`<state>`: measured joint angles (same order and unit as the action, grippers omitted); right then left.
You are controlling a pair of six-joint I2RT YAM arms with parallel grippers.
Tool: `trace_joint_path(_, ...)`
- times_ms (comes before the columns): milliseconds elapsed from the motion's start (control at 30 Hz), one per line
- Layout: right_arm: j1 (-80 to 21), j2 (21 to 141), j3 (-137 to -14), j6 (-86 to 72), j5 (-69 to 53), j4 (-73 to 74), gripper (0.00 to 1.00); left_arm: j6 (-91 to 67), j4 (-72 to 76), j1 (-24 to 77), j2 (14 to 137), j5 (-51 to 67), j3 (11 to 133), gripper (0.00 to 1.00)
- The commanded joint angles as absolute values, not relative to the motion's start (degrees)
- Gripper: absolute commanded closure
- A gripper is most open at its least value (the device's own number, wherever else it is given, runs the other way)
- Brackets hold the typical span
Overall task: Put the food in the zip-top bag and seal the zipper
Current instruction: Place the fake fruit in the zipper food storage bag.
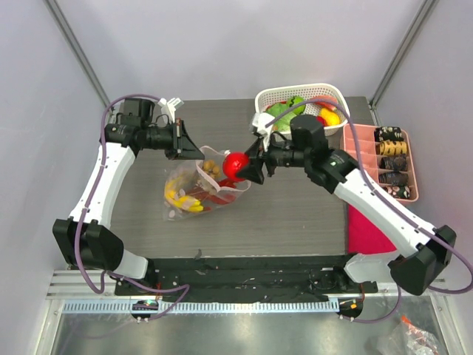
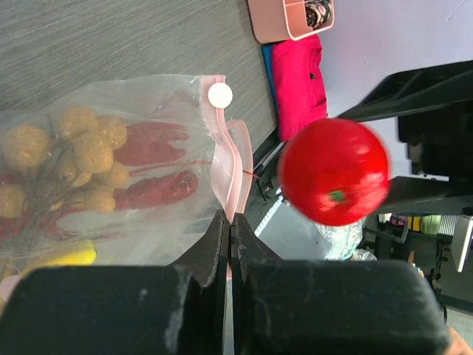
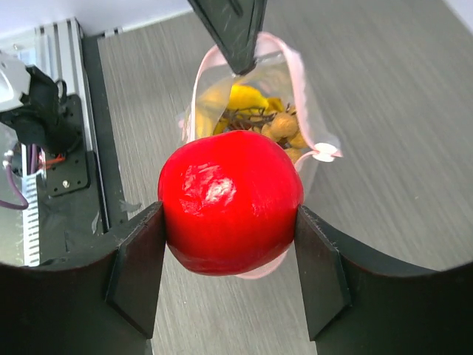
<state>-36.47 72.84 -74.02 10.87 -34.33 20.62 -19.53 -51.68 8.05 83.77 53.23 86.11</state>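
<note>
The clear zip-top bag (image 1: 194, 190) lies left of the table's middle with its mouth toward the right. Inside it are a brown berry cluster (image 2: 70, 151), a red toy lobster (image 2: 155, 188) and yellow bananas (image 1: 183, 200). My left gripper (image 2: 230, 222) is shut on the pinkish zipper strip (image 2: 222, 159) and holds one lip of the mouth up. A white slider tab (image 2: 219, 95) sits on the strip. My right gripper (image 3: 230, 255) is shut on a round red fruit (image 3: 229, 196), which hangs just in front of the bag's open mouth (image 3: 247, 96).
A white lattice basket (image 1: 334, 94) with green, yellow and red toy foods stands at the back right. A pink compartment tray (image 1: 360, 151) with dark items lies along the right edge. A magenta cloth (image 1: 363, 231) lies in front of it.
</note>
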Motion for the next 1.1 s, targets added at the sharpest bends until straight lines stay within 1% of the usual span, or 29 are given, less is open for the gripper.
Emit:
trace_joint_path(0,-39.63,75.67,-74.53,12.48,-30.32,18.02,0.98,-20.74,-48.69,7.73,82.18,56.34,87.10,1.00)
trace_joint_path(133,-41.31,79.53,-75.58,12.57,-28.83,16.97,0.99,-21.27,-48.17,7.73,82.09,56.60,86.75,1.00)
trace_joint_path(333,-42.19,86.65,-80.76,9.94,-22.33,15.03,0.99,-21.27,-48.16,7.73,82.18,57.13,86.84,1.00)
trace_joint_path(433,-42.27,88.59,-82.96,6.69,-23.81,14.86,0.94,-21.44,-48.16,7.73,82.44,57.30,87.10,1.00)
trace_joint_path(467,-42.36,88.85,-83.23,5.98,-24.34,14.59,0.89,-21.45,-47.99,7.73,82.53,57.39,87.10,1.00)
trace_joint_path(500,-42.71,89.21,-83.49,5.45,-25.65,14.68,0.68,-21.71,-47.90,7.65,82.70,57.57,87.01,1.00)
trace_joint_path(533,-42.98,89.21,-84.02,5.19,-26.27,15.11,0.57,-21.71,-47.73,7.73,82.79,57.66,87.10,1.00)
trace_joint_path(567,-43.07,89.03,-84.20,5.27,-26.80,15.47,0.49,-21.88,-47.81,7.73,82.88,57.66,87.10,1.00)
trace_joint_path(600,-43.15,88.77,-84.37,5.36,-28.37,15.82,0.36,-22.23,-47.55,7.65,82.97,57.74,87.10,1.00)
trace_joint_path(700,-43.15,86.58,-84.81,6.59,-29.79,18.19,0.26,-22.67,-47.02,7.65,82.79,58.10,87.01,1.00)
trace_joint_path(767,-42.72,84.38,-84.73,6.94,-29.71,19.68,0.22,-22.68,-46.85,7.65,82.79,58.09,86.92,1.00)
trace_joint_path(900,-39.91,82.36,-84.02,5.89,-32.07,20.92,0.02,-23.03,-46.23,7.65,82.79,58.18,86.31,1.00)
trace_joint_path(933,-38.60,82.27,-84.02,5.37,-33.47,21.00,0.00,-23.11,-46.06,7.73,83.05,58.27,86.22,1.00)
trace_joint_path(1033,-36.75,82.62,-85.25,2.56,-35.41,20.74,0.00,-23.38,-45.53,7.65,83.23,58.27,86.13,1.00)
trace_joint_path(1067,-34.56,83.14,-85.95,1.42,-36.38,20.66,0.00,-23.47,-45.61,7.65,83.41,58.27,86.48,1.00)
